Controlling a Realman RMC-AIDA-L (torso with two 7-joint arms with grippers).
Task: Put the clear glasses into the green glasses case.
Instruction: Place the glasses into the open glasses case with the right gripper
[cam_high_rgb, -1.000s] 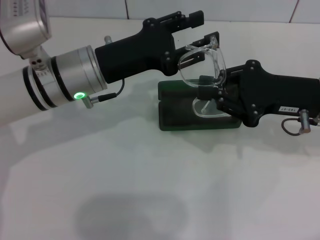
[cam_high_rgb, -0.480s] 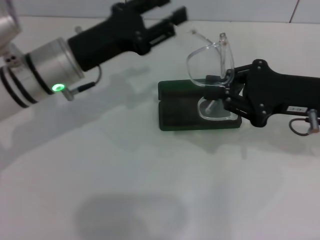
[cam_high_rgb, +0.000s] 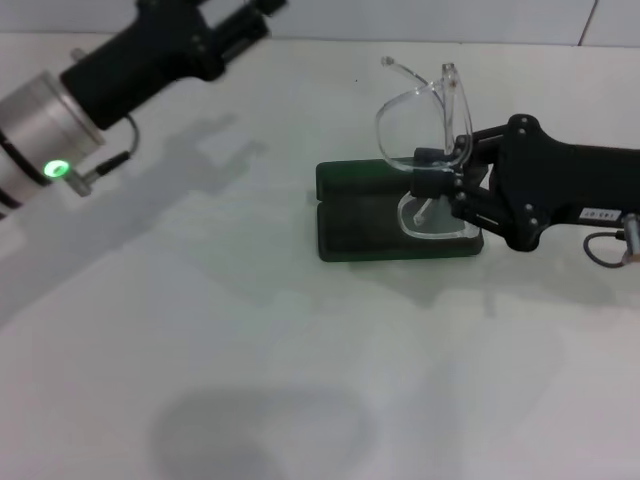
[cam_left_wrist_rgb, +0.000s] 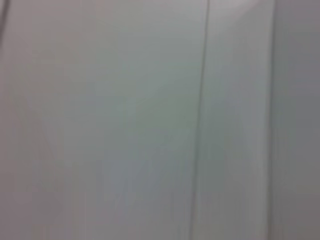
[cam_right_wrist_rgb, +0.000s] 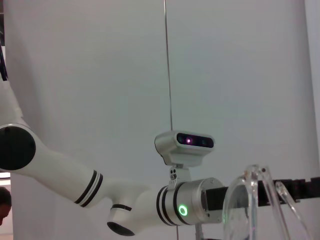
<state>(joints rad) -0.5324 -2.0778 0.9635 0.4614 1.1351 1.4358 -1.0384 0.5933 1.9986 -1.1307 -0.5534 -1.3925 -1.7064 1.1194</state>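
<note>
Writing unreadable; we see right pincer (cam_high_rgb: 432, 172) clamped on clear glasses (cam_high_rgb: 420, 110) over open green glasses case (cam_high_rgb: 360, 215); left pincer (cam_high_rgb: 262, 4) state unclear.

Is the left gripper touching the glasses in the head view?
No. The left gripper is far off from the clear glasses, which the right gripper holds over the green glasses case.

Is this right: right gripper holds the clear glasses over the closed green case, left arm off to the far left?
Not quite. The green glasses case lies open, not closed, as the head view shows. The rest holds: the right gripper grips the clear glasses above it, and the left gripper is away at the far left.
</note>
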